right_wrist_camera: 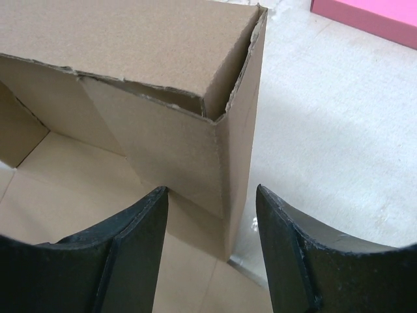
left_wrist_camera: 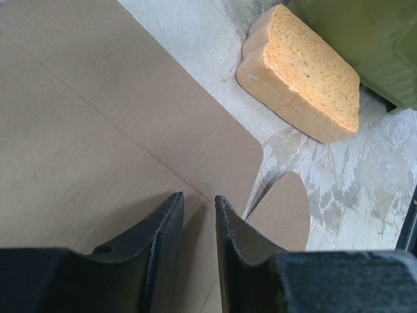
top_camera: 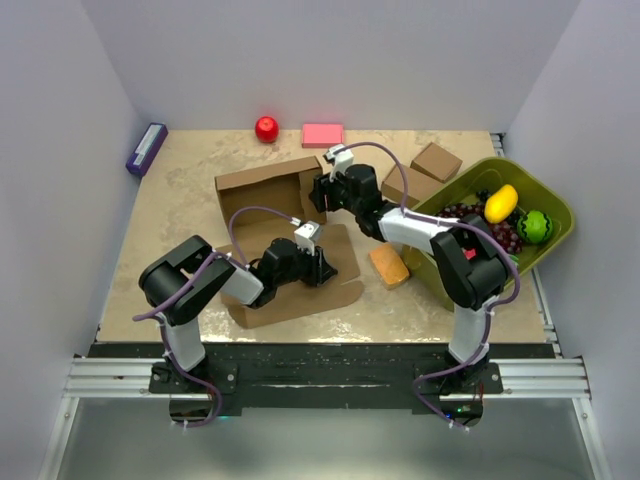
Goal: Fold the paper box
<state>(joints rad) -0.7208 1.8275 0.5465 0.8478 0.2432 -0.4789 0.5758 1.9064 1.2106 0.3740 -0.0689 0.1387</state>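
The paper box (top_camera: 262,180) is a brown cardboard sheet, partly folded: its back and side walls stand up and a flat panel with rounded tabs lies toward me. My left gripper (top_camera: 322,268) hovers low over the flat panel (left_wrist_camera: 98,117), its jaws a narrow gap apart with nothing between them (left_wrist_camera: 199,195). My right gripper (top_camera: 318,192) is open at the box's right end. In the right wrist view (right_wrist_camera: 212,189) its jaws straddle the corner of the upright side wall (right_wrist_camera: 130,39) without closing on it.
A yellow sponge (top_camera: 389,265) lies just right of the flat panel and shows in the left wrist view (left_wrist_camera: 306,72). A green bin (top_camera: 520,170) holds fruit at right. Two small brown boxes (top_camera: 436,161) sit behind it. A red apple (top_camera: 266,128), pink block (top_camera: 322,134) and purple item (top_camera: 146,148) line the back.
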